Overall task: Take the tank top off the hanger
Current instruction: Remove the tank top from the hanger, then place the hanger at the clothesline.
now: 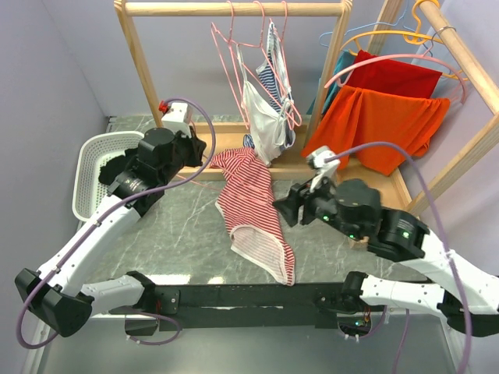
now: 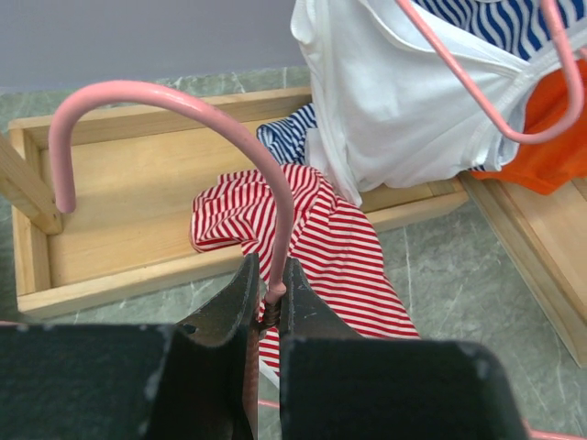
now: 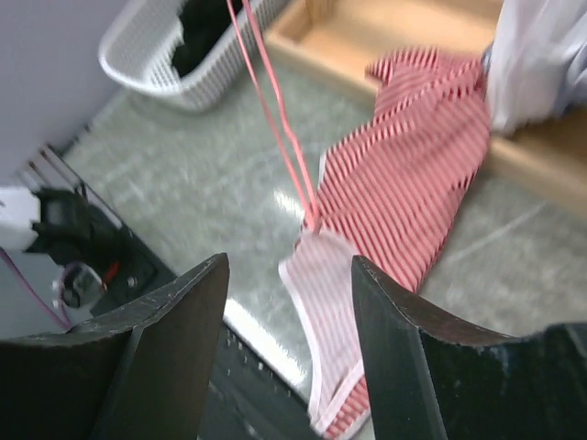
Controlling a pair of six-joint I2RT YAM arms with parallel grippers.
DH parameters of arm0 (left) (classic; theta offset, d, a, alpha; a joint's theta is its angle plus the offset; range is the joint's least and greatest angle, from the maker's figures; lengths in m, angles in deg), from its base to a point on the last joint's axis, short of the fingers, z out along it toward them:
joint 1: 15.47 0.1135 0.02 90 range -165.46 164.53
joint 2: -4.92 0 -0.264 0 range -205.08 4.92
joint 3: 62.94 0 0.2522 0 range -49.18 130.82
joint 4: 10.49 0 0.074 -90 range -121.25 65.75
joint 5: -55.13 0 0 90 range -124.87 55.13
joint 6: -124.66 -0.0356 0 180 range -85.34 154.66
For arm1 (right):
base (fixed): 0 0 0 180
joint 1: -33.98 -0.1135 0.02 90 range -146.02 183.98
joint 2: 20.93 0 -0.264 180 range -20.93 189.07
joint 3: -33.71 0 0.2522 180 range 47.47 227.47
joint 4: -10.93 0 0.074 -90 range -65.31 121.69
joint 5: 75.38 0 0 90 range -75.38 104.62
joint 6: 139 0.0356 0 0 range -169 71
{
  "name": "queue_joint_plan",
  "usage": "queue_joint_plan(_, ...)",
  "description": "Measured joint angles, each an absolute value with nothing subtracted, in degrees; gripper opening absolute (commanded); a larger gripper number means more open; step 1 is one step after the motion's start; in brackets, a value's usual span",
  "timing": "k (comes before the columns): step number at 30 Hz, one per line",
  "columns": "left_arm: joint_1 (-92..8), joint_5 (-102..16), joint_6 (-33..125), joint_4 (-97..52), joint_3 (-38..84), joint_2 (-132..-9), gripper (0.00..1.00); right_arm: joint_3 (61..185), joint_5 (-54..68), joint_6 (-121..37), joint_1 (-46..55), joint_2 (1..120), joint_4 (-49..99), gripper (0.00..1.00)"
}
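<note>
The red-and-white striped tank top (image 1: 248, 204) lies spread on the table, its upper end against the wooden rack base. My left gripper (image 1: 204, 152) is shut on the neck of a pink wire hanger (image 2: 183, 103), hook pointing up; in the left wrist view the jaws (image 2: 269, 302) pinch the twisted neck. The hanger's thin wires (image 3: 275, 119) run down to the tank top (image 3: 413, 174); whether they still pass through it I cannot tell. My right gripper (image 1: 282, 206) hovers open near the tank top, nothing between its fingers (image 3: 289, 275).
A white basket (image 1: 90, 175) holding something dark sits at the left. The wooden rack (image 1: 234, 9) carries a white top and a blue-striped one on pink hangers (image 1: 261, 109). Orange and red shirts (image 1: 390, 117) hang at the right.
</note>
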State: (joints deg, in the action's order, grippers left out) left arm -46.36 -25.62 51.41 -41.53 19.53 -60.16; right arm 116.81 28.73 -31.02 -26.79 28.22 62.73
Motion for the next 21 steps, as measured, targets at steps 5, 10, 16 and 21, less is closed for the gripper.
queue_joint_plan(5, -46.36, -27.80, 51.21, -41.47, 19.53, -59.83, 0.01, 117.33, 29.78, -34.82, -26.77, 26.90, 60.04, 0.64)
queue_joint_plan(10, -46.36, -30.60, 50.69, -41.44, 19.53, -59.65, 0.01, 116.81, 28.36, -37.38, -26.77, 30.01, 56.46, 0.68)
queue_joint_plan(16, -46.36, -34.58, 50.30, -40.99, 18.77, -58.12, 0.01, 114.86, 23.96, -39.63, -26.59, 35.03, 53.81, 0.67)
queue_joint_plan(21, -46.36, -38.14, 49.95, -40.07, 17.67, -55.98, 0.01, 114.86, 20.69, -40.61, -26.29, 37.24, 53.22, 0.62)
